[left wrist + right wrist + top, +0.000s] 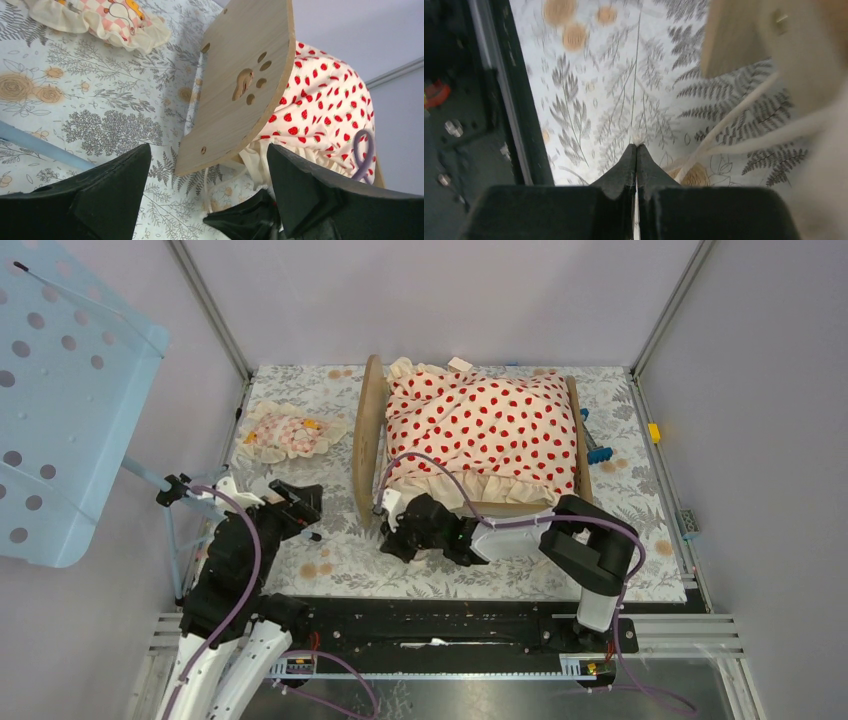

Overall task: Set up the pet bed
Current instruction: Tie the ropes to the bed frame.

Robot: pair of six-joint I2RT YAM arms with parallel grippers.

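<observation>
The pet bed (368,440) stands mid-table, its light-wood headboard (245,85) with paw-print cutouts facing left. A red-dotted cream blanket (480,425) covers it and hides the mattress. A pink checked pillow (288,432) lies on the mat to the bed's left. My left gripper (300,510) hovers open left of the bed's near-left corner, nothing between its fingers (115,190). My right gripper (390,538) sits low at that same corner, shut, with the frayed end of a cream tie string (724,130) pinched at its tips (637,146). The string runs back to the bed.
A floral mat (340,560) covers the table. A blue perforated panel (70,390) leans over the left side. A small blue object (598,453) and a yellow one (654,432) lie right of the bed. Black rails (450,625) run along the near edge.
</observation>
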